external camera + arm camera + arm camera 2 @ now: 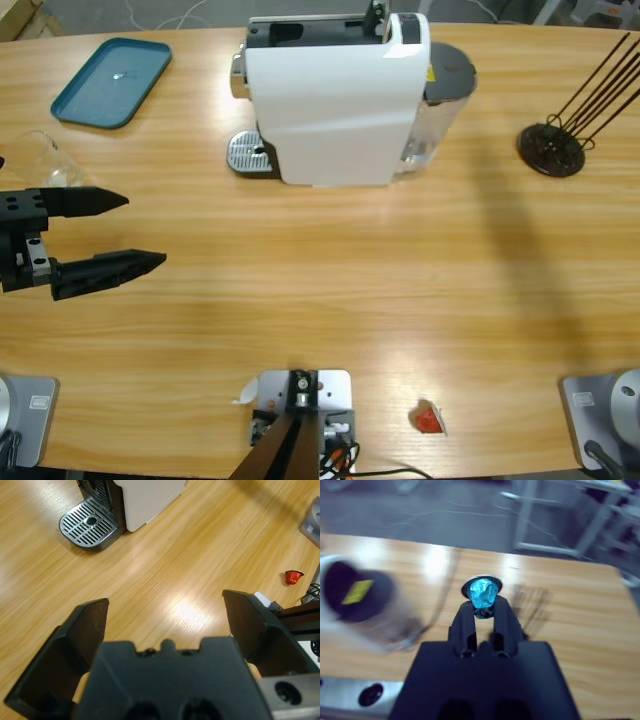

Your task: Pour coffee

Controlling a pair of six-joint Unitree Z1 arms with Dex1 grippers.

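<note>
No coffee shows in any view. The white coffee machine stands at the back middle of the table, its metal drip tray empty; the left wrist view also shows the drip tray. A clear glass sits at the far left. Just in front of the glass, my left gripper is open and empty, pointing toward the table's middle; the left wrist view shows the left gripper over bare wood. My right gripper is shut on a blue foil capsule, held above the table near the machine's dark tank lid. The right arm is out of the high view.
A teal tray lies at the back left. A black wire capsule rack stands at the right. A red capsule lies near the front edge and shows as the red capsule in the left wrist view.
</note>
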